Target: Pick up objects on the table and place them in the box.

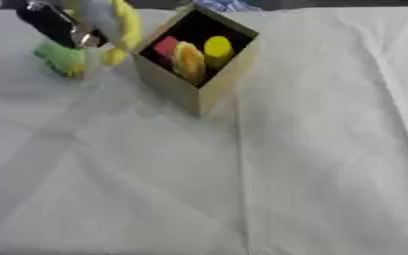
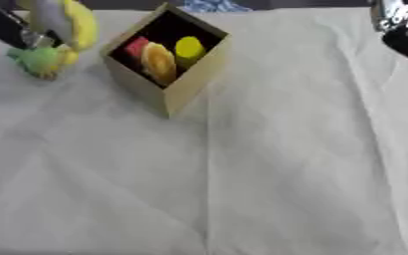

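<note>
Fingers of the left hand (image 1: pixel 55 22) look closed around a banana (image 1: pixel 125 25), though blur hides the exact hold. It hangs near upright, long axis vertical, just left of the open box (image 1: pixel 209 82); a green item (image 1: pixel 61 59) lies beneath on the surface (image 1: pixel 242 189). Box holds red, orange, yellow pieces. Right hand (image 2: pixel 403 25) sits far right, state unclear.

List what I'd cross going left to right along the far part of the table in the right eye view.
Green object under the left hand → box, holding a red piece, an orange piece and a yellow piece → right arm at the corner.
</note>
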`<action>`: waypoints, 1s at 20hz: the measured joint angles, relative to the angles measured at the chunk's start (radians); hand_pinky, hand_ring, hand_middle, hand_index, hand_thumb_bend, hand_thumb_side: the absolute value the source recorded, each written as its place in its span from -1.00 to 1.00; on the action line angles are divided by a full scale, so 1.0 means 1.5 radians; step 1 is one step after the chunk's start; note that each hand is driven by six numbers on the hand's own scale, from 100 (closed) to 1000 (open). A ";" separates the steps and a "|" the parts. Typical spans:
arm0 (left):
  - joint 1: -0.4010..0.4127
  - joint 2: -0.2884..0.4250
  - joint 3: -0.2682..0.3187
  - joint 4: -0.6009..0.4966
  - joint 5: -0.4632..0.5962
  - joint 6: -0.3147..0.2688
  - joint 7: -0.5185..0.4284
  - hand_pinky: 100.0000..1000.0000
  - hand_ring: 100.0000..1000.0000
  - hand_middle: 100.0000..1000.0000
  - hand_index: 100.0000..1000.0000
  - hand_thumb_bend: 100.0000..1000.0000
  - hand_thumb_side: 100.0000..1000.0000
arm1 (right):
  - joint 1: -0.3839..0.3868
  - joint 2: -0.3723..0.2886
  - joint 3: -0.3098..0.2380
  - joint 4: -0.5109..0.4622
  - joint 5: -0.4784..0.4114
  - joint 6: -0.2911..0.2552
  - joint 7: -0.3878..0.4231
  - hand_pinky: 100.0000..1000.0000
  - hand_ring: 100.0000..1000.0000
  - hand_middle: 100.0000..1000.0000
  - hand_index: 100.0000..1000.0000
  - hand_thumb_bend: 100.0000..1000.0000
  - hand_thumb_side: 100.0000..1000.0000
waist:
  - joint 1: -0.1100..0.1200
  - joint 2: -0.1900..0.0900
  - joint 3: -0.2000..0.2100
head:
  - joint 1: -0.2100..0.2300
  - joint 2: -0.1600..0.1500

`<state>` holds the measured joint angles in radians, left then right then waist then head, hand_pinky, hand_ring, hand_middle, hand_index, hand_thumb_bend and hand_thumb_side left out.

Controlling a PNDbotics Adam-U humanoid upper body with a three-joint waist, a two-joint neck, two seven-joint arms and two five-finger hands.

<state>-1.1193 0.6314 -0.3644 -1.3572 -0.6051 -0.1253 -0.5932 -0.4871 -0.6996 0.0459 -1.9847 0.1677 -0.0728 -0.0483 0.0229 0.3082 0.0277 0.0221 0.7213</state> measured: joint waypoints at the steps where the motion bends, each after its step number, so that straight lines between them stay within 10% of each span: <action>1: -0.013 -0.024 0.005 0.026 -0.015 -0.002 0.010 0.40 0.19 0.08 0.23 -0.67 -1.00 | -0.002 0.000 0.002 0.000 -0.002 0.000 0.002 0.87 0.44 0.29 0.60 -1.00 -0.14 | 0.000 0.000 -0.003 | 0.002 0.000; 15: -0.077 -0.193 0.089 0.307 -0.276 -0.034 0.146 0.48 0.29 0.16 0.32 -0.31 -0.94 | -0.021 0.010 0.015 0.000 -0.021 -0.008 0.017 0.88 0.42 0.28 0.59 -1.00 -0.11 | 0.004 0.011 -0.034 | 0.030 -0.016; 20: -0.081 -0.199 0.109 0.353 -0.322 -0.043 0.167 0.61 0.52 0.45 0.61 0.07 -0.58 | -0.021 0.012 0.015 0.000 -0.023 -0.007 0.018 0.88 0.42 0.28 0.59 -1.00 -0.11 | 0.005 0.012 -0.035 | 0.031 -0.018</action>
<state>-1.2415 0.3322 -0.2010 -0.8278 -1.0882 -0.1890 -0.3434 -0.5184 -0.6818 0.0678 -1.9847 0.1336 -0.0840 -0.0218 0.0298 0.3270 -0.0250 0.0688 0.6935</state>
